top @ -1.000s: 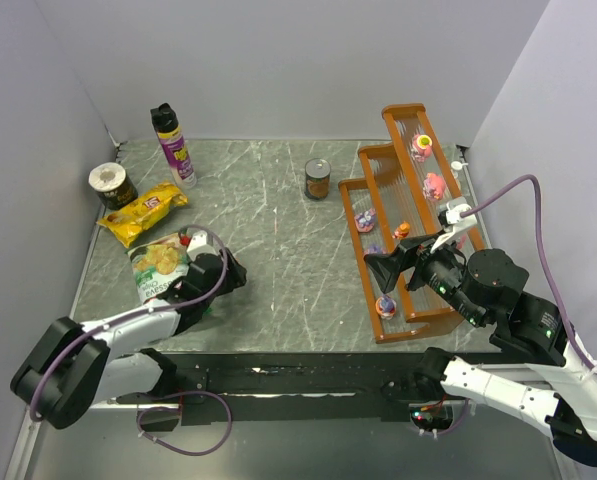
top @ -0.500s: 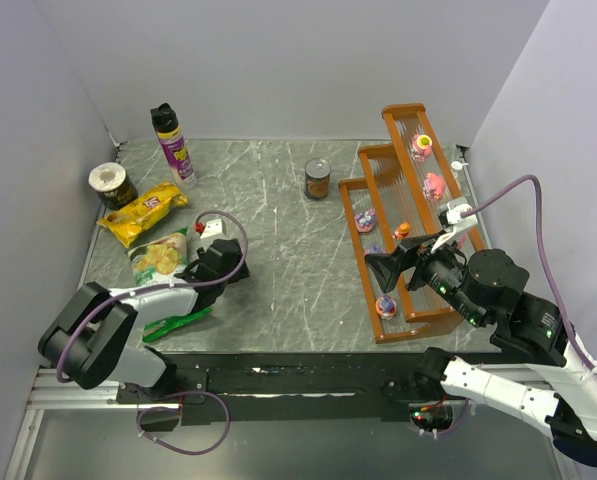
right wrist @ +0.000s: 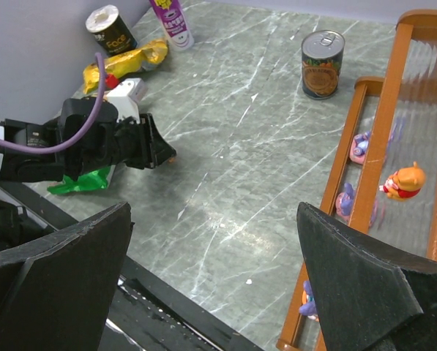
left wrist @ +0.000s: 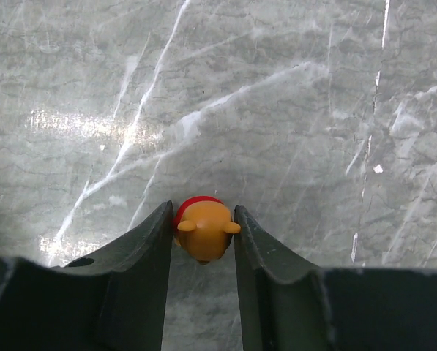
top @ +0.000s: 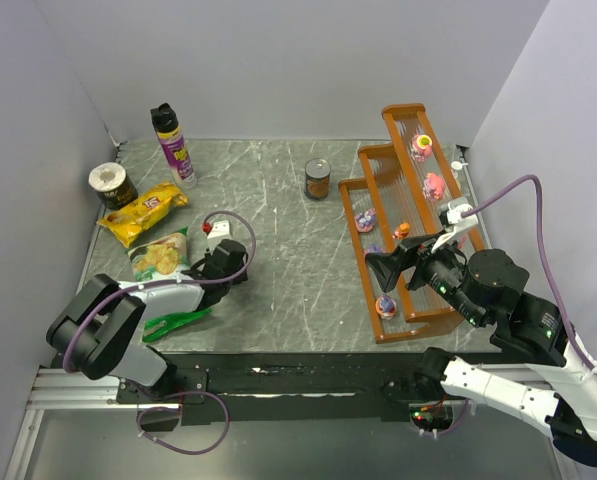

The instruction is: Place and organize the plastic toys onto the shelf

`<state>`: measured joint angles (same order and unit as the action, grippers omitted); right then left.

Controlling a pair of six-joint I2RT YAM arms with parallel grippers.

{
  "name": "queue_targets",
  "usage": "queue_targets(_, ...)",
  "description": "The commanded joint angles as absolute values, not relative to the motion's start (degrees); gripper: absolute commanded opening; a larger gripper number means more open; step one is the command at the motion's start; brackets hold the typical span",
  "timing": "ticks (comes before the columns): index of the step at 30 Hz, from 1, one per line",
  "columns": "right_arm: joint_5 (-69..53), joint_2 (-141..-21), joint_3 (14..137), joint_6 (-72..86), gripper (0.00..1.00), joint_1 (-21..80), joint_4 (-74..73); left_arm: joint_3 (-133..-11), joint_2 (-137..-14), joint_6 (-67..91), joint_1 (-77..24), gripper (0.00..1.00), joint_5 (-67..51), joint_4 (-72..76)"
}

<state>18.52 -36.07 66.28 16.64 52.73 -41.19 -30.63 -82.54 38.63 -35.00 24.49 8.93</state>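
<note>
While the left gripper (left wrist: 203, 213) is clamped on a small orange toy (left wrist: 203, 232) over the marble table (left wrist: 277, 88), near the green snack bag (top: 158, 258), the right gripper (right wrist: 214, 278) is spread wide and empty beside the shelf (top: 362, 240), which carries other toys (top: 434, 185).

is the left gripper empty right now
No, the left gripper is shut on a small orange plastic figurine with a red top, as the left wrist view shows.
</note>
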Motion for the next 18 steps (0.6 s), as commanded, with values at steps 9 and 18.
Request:
queue_targets(9,19.9,-34.6,66.7,16.1,1.00,52.8,-40.2,-40.9,-81.9,33.7,-35.9,0.02,22.2,7.6)
queue_targets(18,20.3,-33.0,67.7,16.2,1.00,52.7,-41.0,-61.9,-90.6,25.7,-37.5,0.01,11.7,6.1)
